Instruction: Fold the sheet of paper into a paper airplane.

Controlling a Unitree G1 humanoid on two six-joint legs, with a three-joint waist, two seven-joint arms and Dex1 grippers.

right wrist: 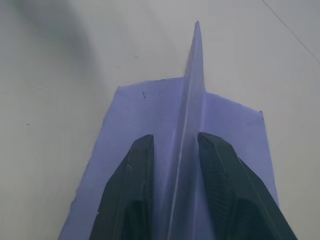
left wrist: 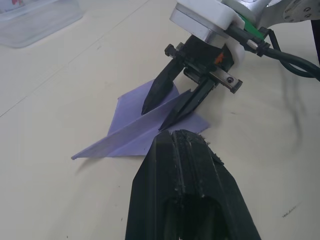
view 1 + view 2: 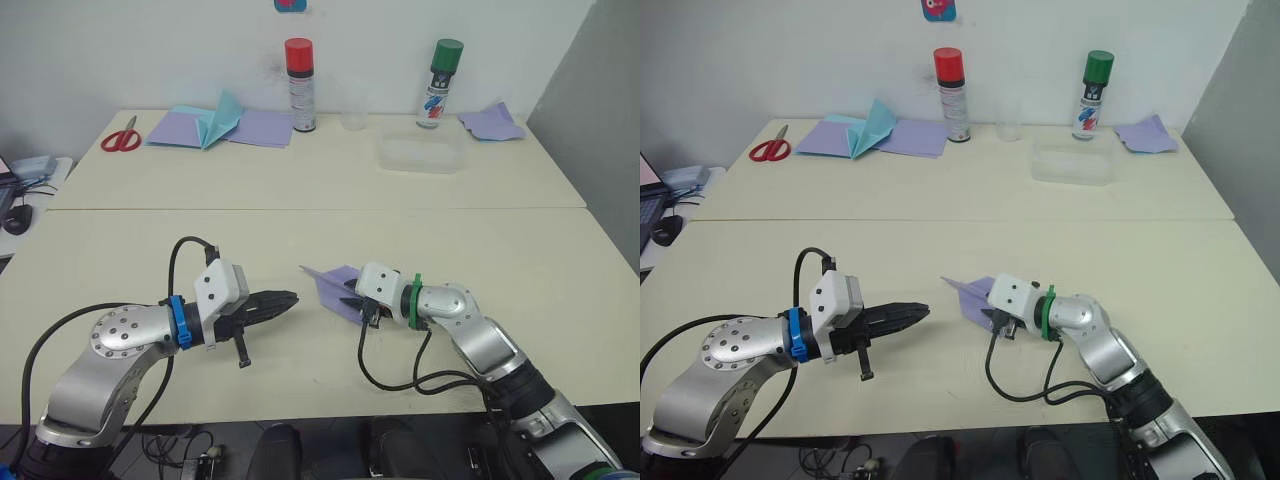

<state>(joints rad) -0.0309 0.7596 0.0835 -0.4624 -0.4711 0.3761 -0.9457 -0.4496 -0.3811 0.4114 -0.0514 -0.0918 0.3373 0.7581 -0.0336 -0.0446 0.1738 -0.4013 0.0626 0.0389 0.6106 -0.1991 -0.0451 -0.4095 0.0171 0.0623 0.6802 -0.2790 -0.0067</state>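
The sheet of paper (image 3: pixel 330 283) is a lavender folded shape with a pointed nose and a raised centre ridge, lying on the near table. My right gripper (image 3: pixel 352 300) is open over its rear end, one finger on each side of the ridge (image 1: pixel 192 85), with its fingertips (image 1: pixel 137 155) resting on the flat wings. The left gripper (image 3: pixel 290 298) is shut and empty. It points at the paper from the left, a short gap away. In the left wrist view the paper (image 2: pixel 131 131) lies just beyond my shut left gripper (image 2: pixel 177 134), with the right gripper (image 2: pixel 153 119) astride it.
On the far table stand a red-capped spray can (image 3: pixel 300 85), a green-capped can (image 3: pixel 440 85), a clear cup (image 3: pixel 354 110) and a clear plastic container (image 3: pixel 420 155). Red scissors (image 3: pixel 121 137), a teal folded paper (image 3: pixel 222 118), flat lavender sheets (image 3: pixel 262 128) and a crumpled lavender piece (image 3: pixel 492 122) lie there too.
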